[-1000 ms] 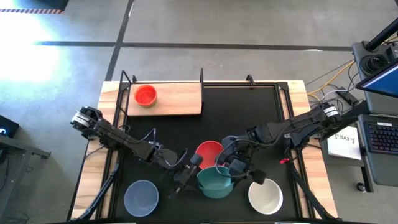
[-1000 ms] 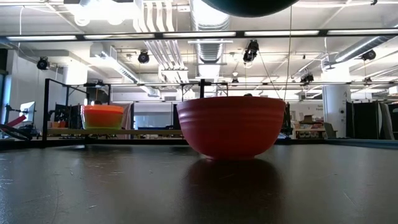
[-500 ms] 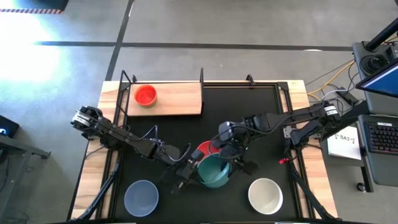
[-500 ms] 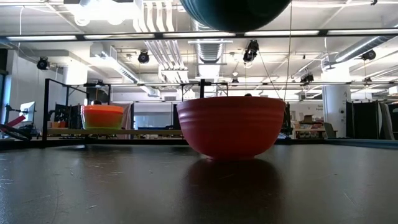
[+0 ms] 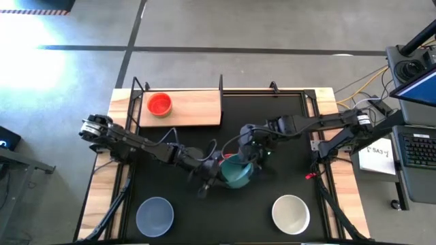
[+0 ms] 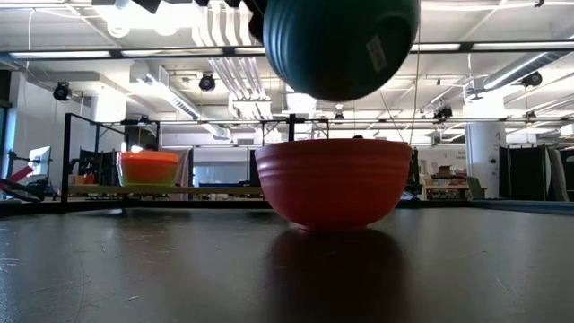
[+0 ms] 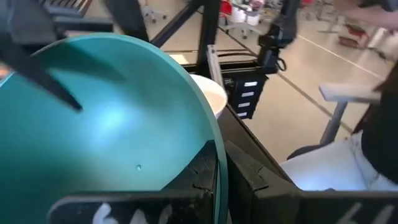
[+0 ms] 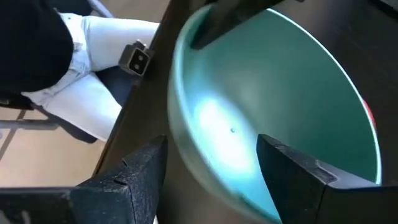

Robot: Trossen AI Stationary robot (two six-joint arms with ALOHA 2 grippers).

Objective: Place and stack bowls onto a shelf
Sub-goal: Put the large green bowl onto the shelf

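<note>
A teal bowl [image 5: 238,173] [image 6: 341,45] hangs tilted just above a red bowl [image 6: 334,184] that stands on the black mat, mostly hidden under it in the high view. My left gripper [image 5: 216,170] [image 7: 217,168] is shut on the teal bowl's left rim. My right gripper [image 5: 253,154] [image 8: 211,168] is open at the bowl's far right side, one finger on each side of the wall and apart from it. On the pale wooden shelf [image 5: 197,107] at the far left sits an orange-red bowl [image 5: 159,104]. My left gripper pinches the teal bowl's rim [image 7: 214,149] with one finger inside the bowl and one outside. The fingers come roughly level from the table's left. The bowl is lifted clear and tilted, hanging over the red bowl.
A grey-blue bowl [image 5: 154,214] stands near the front left of the mat and a white bowl [image 5: 291,212] near the front right. Thin black posts [image 5: 221,83] rise at the shelf's corners. A desk with a laptop [image 5: 415,146] lies beyond the table's right edge.
The teal bowl has gone from the near middle toward the far edge, ending above the red bowl and tipped. My left gripper has gone along with it and shut on its rim. My right gripper has opened, let go, and gone toward the far edge.
</note>
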